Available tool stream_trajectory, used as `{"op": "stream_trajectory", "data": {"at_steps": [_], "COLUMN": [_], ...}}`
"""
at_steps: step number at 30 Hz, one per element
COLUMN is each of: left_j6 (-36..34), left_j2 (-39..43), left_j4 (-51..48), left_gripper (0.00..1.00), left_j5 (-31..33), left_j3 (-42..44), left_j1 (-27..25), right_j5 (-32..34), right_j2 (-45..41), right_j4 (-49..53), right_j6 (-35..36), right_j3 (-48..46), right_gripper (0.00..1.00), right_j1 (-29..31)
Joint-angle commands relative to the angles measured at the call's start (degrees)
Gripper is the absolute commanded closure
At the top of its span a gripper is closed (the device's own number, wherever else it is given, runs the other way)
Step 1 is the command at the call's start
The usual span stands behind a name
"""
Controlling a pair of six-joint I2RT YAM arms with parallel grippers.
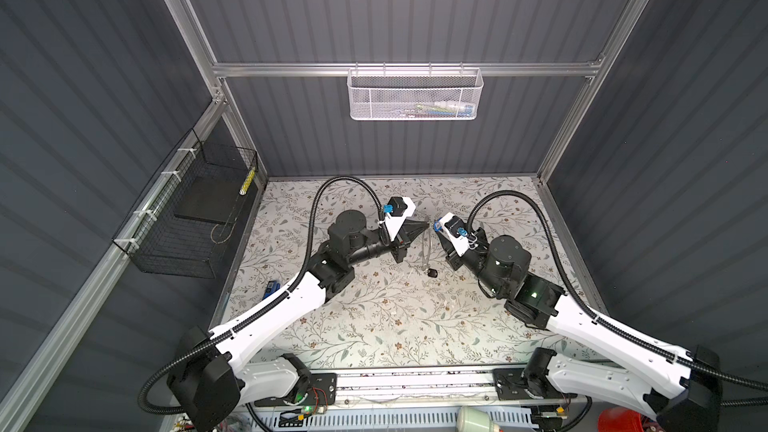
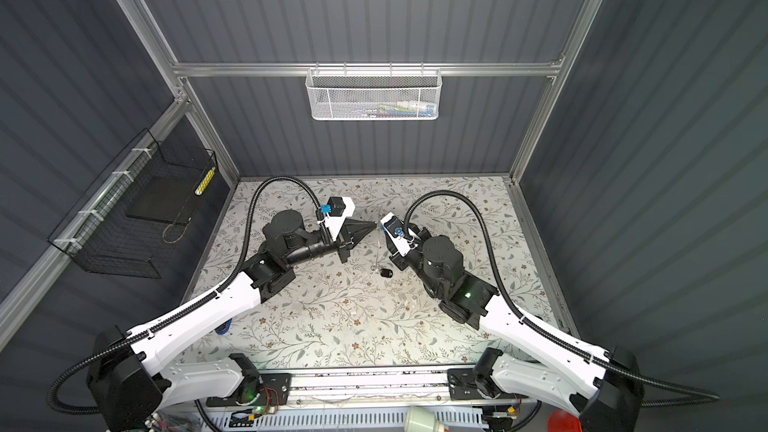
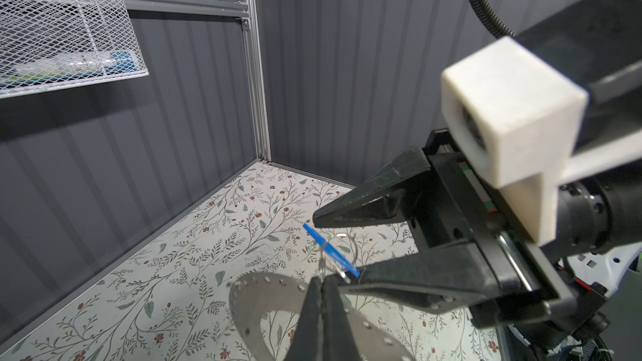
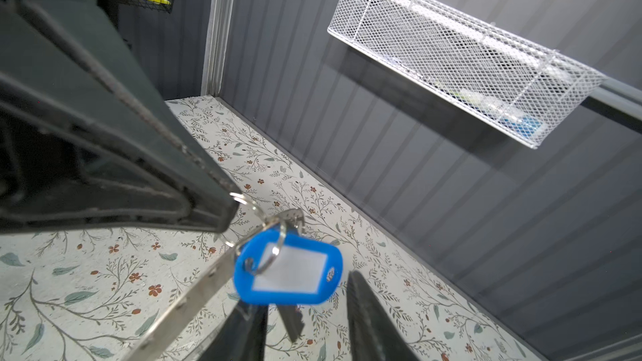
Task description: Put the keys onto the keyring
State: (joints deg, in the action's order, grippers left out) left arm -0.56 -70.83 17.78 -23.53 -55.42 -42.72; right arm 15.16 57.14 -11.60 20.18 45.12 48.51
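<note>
Left wrist view: my left gripper (image 3: 321, 281) pinches the flat grey keyring (image 3: 250, 307); my right gripper (image 3: 337, 251) has its jaws spread around the blue-tagged key (image 4: 288, 269), contact unclear.

White shells cover my arms (image 1: 286, 305), black at the joints, and ribbed black cables (image 1: 349, 178) loop to both wrists. My right gripper (image 3: 338, 248) has tapered black fingers (image 3: 375, 199) under a white camera block (image 3: 514, 112). A green light (image 1: 533, 295) glows.
</note>
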Motion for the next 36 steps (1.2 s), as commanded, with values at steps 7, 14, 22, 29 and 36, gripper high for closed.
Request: {"op": "stream_trajectory", "data": {"at_steps": [7,14,22,29,36], "left_j6": [1.3,0.0,0.1,1.8,3.3], "left_j2": [0.1,0.9,1.4,2.0,1.8], "left_j4": [0.9,-1.1,1.3,8.0,14.2], "left_gripper": [1.0,1.0,1.0,1.0,1.0], "left_j5": [-0.4,-1.2,-4.9,-7.0,-8.4], "left_j3": [-1.0,-1.8,-0.9,1.3,3.1], "left_j1": [-0.3,-0.2,-0.3,-0.2,0.1], "right_j5": [-5.5,-3.3,-4.0,-8.5,-16.6], "right_j2": [0.0,-1.8,-1.4,-1.9,-1.2], "right_j4": [-2.3,-2.7,-1.3,0.6,2.3], "right_j6": [1.3,1.4,0.3,-1.7,-0.7], "right_j3": [-0.8,-2.5,-2.1,-2.4,-1.4], "right_gripper": [0.78,0.89,1.0,1.0,1.0], "right_j1": [0.7,0.6,0.4,-1.5,-2.0]}}
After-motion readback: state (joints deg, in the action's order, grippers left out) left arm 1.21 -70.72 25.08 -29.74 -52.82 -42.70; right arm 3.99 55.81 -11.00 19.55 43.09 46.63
